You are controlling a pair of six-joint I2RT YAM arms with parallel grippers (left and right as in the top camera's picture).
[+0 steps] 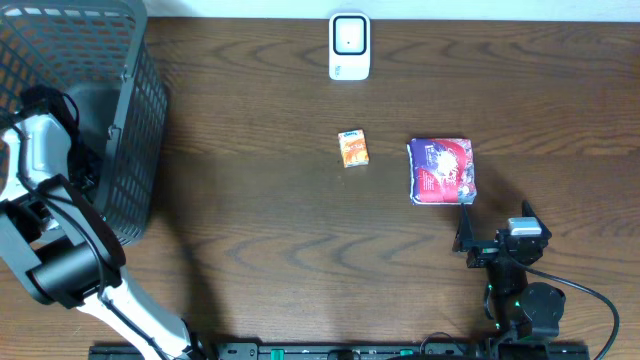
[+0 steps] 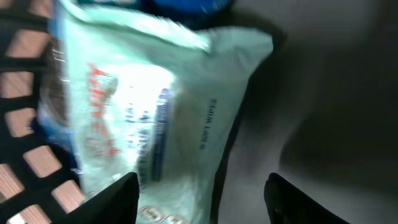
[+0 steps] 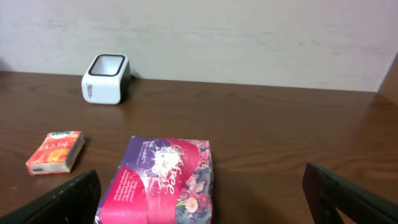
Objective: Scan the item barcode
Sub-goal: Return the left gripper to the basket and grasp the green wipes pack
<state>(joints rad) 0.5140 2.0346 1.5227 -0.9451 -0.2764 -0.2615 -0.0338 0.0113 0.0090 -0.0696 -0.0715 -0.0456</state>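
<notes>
The left arm (image 1: 40,150) is reaching down into the black mesh basket (image 1: 135,110) at the table's (image 1: 250,230) left end, so its pincer does not show from overhead. The wrist view does show the left pincer (image 2: 200,190), with its fingers spread. A pale green packet (image 2: 143,106) with red lettering lies inside the basket, straight ahead of the pincer. Only part of its near end comes down between the two fingers. That end runs on past one finger and leaves a dark gap before the other, so the packet looks neither bracketed nor pinched.

The packet's long axis runs away from the pincer and leans a little across the view. The fingers do not yet straddle its narrow width, which I think would be the right way to take it. The picture is blurred, and I cannot see a barcode on the face that shows.

The white scanner (image 1: 349,45) stands at the far middle of the table, well apart from the basket. In my judgement the packet has to come up over the mesh wall and travel right to reach it.

The right pincer (image 3: 200,174) is spread wide and holds nothing. A pink packet (image 1: 441,170) lies on the table just in front of it, and a small orange pack (image 1: 352,148) lies further left. Both are nearer to the right arm, but only the left arm can reach the packet in the basket.
</notes>
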